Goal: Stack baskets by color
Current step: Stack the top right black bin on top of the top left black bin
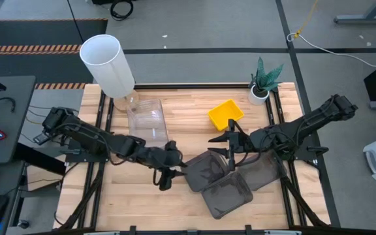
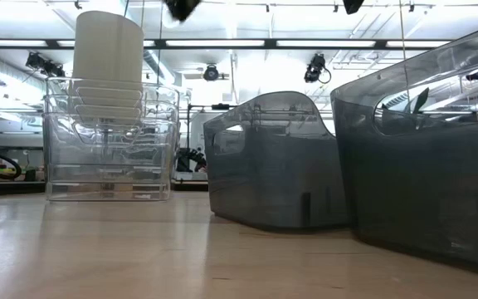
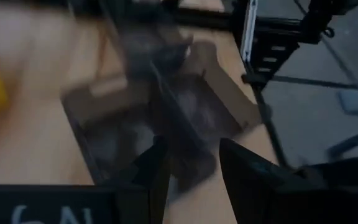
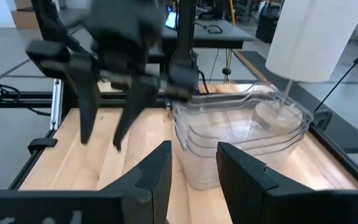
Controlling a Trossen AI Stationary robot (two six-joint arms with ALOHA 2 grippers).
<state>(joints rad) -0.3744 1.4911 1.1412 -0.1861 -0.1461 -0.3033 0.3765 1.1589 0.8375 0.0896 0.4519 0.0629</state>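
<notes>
Grey floor (image 1: 194, 26), light wooden table (image 1: 188, 104), perhaps a desk (image 1: 5, 117), ceiling lights (image 2: 214, 41)

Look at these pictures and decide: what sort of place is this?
Probably a robotics lab or workshop: a light wooden table on a black metal frame, bare grey concrete floor with striped hazard tape, and ceiling-hung spotlights.

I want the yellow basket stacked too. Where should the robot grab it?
Best guess: pinch one thin upright wall of the yellow basket at its rim, coming straight down from above. It sits open side up, alone on the table, with clear space around every edge for the fingers.
</notes>
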